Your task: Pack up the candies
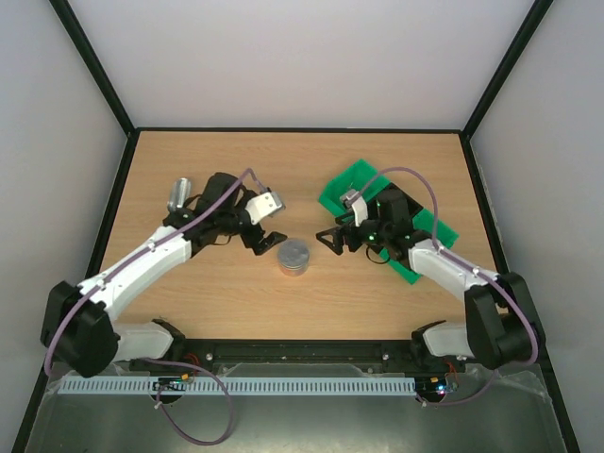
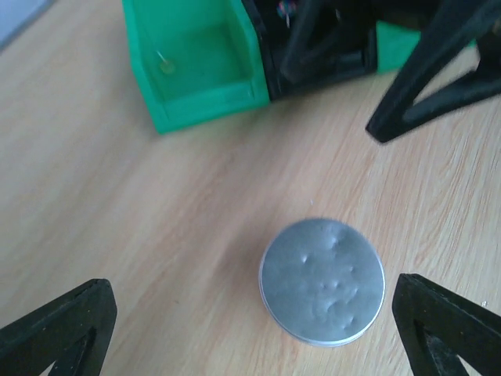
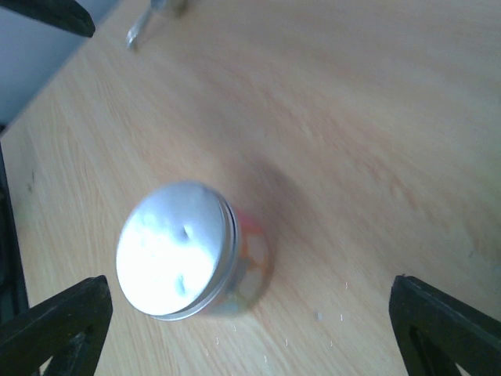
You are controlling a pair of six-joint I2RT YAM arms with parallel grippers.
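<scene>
Standing near the middle of the wooden table [image 1: 283, 170] is a small round jar [image 1: 293, 257] with a dented silver lid, upright and closed. It sits between the two arms' tips, a little to their near side. The candies [image 3: 250, 249] show only as faint pink and orange colour through the jar's clear wall below the lid in the right wrist view; single sweets cannot be made out. The left gripper [image 1: 264, 236] hangs just left of the jar with its jaws spread wide and nothing in them. In its own wrist view the black fingers [image 2: 59, 329] stand at the two bottom corners, and the lid lies between them, closer to one finger and touching neither. The right gripper [image 1: 330, 238] hangs just right of the jar, also spread wide and empty. Its fingers [image 3: 55, 329] sit at the bottom corners of its view, with the jar between them and apart from both. Green bins [image 1: 359, 184] lie at the far right under the right arm. In the left wrist view one open compartment holds a tiny pale object, too small to identify. A metal scoop [image 1: 179, 193] rests at the far left of the table, beside the left arm and well apart from the jar.
</scene>
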